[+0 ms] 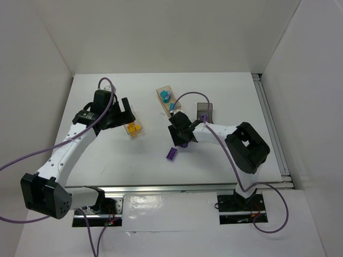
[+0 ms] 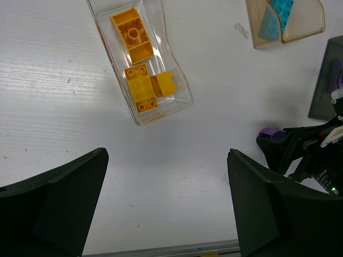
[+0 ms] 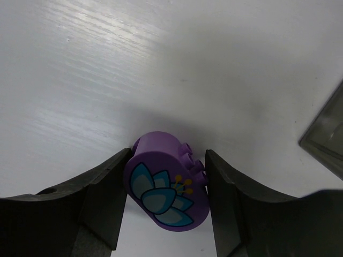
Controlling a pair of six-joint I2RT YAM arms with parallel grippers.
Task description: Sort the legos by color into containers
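My right gripper (image 3: 167, 156) is shut on a purple oval lego (image 3: 167, 194) with a teal flower pattern and holds it just above the table. In the top view this gripper (image 1: 183, 135) is left of the dark grey bin (image 1: 204, 112), whose corner shows in the right wrist view (image 3: 324, 134). A purple brick (image 1: 172, 154) lies on the table in front of it. My left gripper (image 2: 167, 206) is open and empty, near the clear bin (image 2: 179, 80) that holds yellow bricks (image 2: 140, 88). The peach bin (image 2: 308, 29) holds teal bricks (image 2: 276, 16).
White walls enclose the table on three sides. A metal rail (image 1: 177, 187) runs along the near edge and another (image 1: 270, 128) along the right side. Purple cables trail from both arms.
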